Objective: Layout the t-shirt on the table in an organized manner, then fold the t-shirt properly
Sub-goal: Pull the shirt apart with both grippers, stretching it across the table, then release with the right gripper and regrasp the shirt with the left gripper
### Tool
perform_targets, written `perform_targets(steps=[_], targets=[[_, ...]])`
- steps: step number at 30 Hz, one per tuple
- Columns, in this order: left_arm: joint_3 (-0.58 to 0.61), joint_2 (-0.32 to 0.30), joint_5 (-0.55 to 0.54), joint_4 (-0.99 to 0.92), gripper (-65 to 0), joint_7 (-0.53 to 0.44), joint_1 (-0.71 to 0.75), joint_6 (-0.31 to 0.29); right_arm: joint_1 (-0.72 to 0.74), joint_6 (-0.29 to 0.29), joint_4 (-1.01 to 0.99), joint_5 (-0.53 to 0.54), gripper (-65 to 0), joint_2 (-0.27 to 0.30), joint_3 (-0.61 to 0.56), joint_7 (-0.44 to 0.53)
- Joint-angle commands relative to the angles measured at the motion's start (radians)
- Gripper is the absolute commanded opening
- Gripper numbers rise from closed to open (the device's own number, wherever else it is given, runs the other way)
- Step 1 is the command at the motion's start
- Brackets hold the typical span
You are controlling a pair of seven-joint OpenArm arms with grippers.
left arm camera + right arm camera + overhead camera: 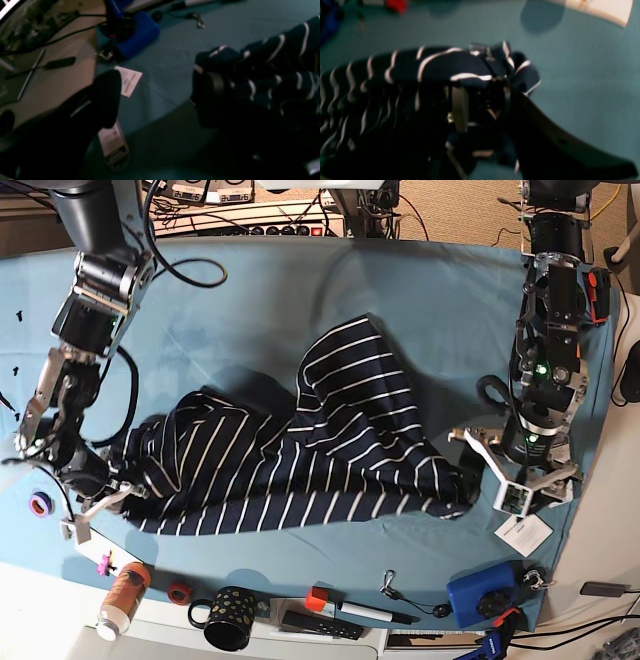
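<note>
Near edge: black polka-dot mug (pixel 228 618) and blue box (pixel 485 598). Beyond, crumpled navy white-striped t-shirt (pixel 320 450) mid teal-clothed table (pixel 440 290). Left gripper (pixel 510 470) spread wide beside its hem, holding nothing. Right gripper (pixel 100 500) at other end, fingers part-open amid cloth; grip unclear.

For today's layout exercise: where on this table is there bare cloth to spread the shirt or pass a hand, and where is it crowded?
Free: the far strip of the table beyond the t-shirt, between both arms. Crowded: the near edge, with the mug, bottle and blue box; also around the left gripper.
</note>
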Motion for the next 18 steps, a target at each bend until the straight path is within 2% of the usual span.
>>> perform_targets(steps=[1, 3, 7, 10, 12, 16, 18], targets=[[-0.007, -0.010, 0.000, -0.001, -20.1, -0.019, -0.002, -0.030, 0.038, 0.002, 0.019, 0.016, -47.3, 0.014, 0.003, -0.013], [-0.007, -0.011, 0.000, -0.016, -20.1, -0.020, 0.024, -0.097, 0.050, 0.002, 0.019, 0.017, -47.3, 0.014, 0.003, -0.047], [-0.007, -0.011, -0.007, -0.016, -20.1, -0.021, 0.076, -0.154, 0.055, 0.004, 0.019, 0.071, -47.3, 0.015, 0.003, -0.045], [-0.007, -0.011, -0.012, -0.012, -20.1, -0.024, 0.074, -0.211, 0.055, 0.041, 0.019, 0.115, -47.3, 0.014, 0.003, -0.043], [-0.007, -0.011, -0.019, 0.009, -20.1, -0.024, 0.072, -0.190, 0.055, 0.052, 0.019, 0.122, -47.3, 0.014, 0.003, -0.043], [-0.007, -0.010, -0.192, 0.080, -20.1, 0.061, 0.075, -0.075, 0.055, 0.079, 0.019, 0.122, -47.3, 0.015, 0.003, -0.027], [-0.007, -0.004, -0.238, 0.107, -20.1, 0.106, 0.081, -0.079, 0.055, 0.094, 0.021, 0.122, -47.4, 0.014, 0.004, -0.009]])
